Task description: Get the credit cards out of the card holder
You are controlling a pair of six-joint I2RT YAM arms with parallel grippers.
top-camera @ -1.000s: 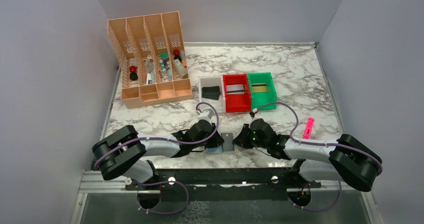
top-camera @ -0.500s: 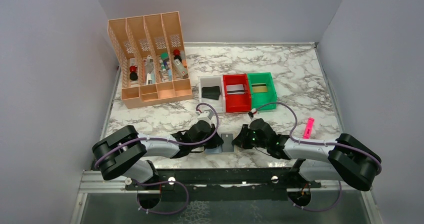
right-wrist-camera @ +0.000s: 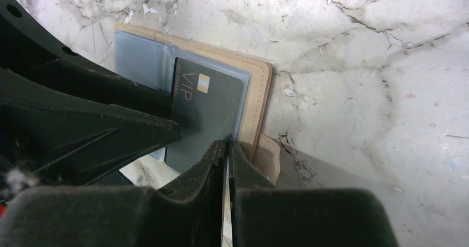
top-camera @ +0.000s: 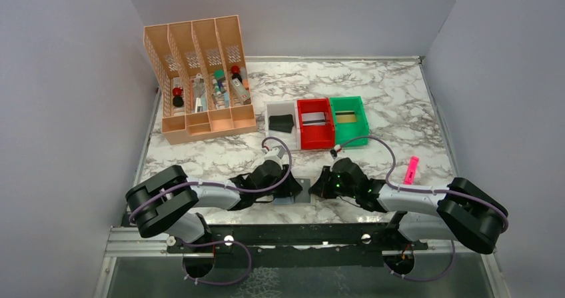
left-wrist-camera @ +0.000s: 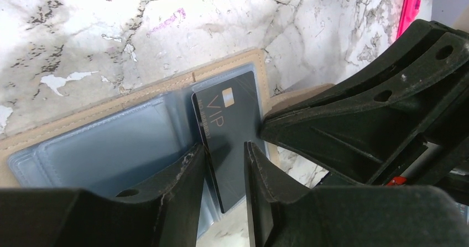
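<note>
The tan card holder [left-wrist-camera: 83, 117] lies open on the marble near the table's front edge, its pale blue-grey lining up. A black credit card [left-wrist-camera: 229, 125] marked VIP sticks partly out of its right pocket. My left gripper [left-wrist-camera: 225, 150] is open; the card's lower end sits in the gap, its edge against the left finger. From the opposite side, my right gripper [right-wrist-camera: 227, 146] is shut on the card holder [right-wrist-camera: 257, 92] at its edge beside the black card [right-wrist-camera: 204, 114]. From above, both grippers meet over the holder [top-camera: 303, 193], left [top-camera: 290, 190] and right [top-camera: 318, 186].
A tall orange desk organiser [top-camera: 200, 78] stands at the back left. White [top-camera: 280, 121], red [top-camera: 314, 123] and green [top-camera: 349, 120] bins sit in a row behind the grippers. A pink marker [top-camera: 410, 170] lies to the right.
My left gripper has shifted slightly right over the holder and its jaws have spread apart. The right gripper has hardly moved.
</note>
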